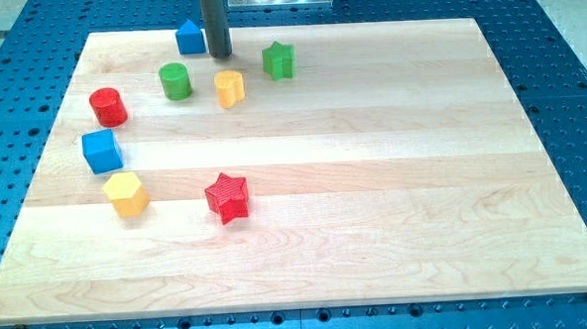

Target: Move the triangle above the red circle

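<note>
The blue triangle block (190,37) sits near the board's top edge, left of centre. The red circle block (107,106) lies lower and further to the view's left. My tip (219,55) is the lower end of the dark rod; it stands just to the right of the blue triangle, close to it or touching its right side. The triangle is up and to the right of the red circle, well apart from it.
A green circle (175,80) lies just below and left of the tip, a yellow block (229,88) and a green star (279,60) just below and right of it. A blue cube (101,151), a yellow hexagon (126,194) and a red star (226,197) lie lower left. The wooden board (393,180) rests on a blue perforated table.
</note>
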Robot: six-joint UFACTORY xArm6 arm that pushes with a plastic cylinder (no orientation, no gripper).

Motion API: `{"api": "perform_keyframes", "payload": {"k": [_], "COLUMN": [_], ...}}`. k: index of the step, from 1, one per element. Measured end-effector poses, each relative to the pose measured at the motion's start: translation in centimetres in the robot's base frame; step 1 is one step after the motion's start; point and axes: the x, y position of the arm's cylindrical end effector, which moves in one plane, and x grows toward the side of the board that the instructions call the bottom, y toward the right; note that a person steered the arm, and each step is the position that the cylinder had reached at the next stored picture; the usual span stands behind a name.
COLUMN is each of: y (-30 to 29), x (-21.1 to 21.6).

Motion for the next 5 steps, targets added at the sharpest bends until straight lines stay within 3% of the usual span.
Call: {"api": "perform_keyframes", "payload": {"k": [1,2,3,5], "y": [-5.2,-0.8,0.9,-8.6], "x": [-0.7,0.4,-2.9,-4.0]}}
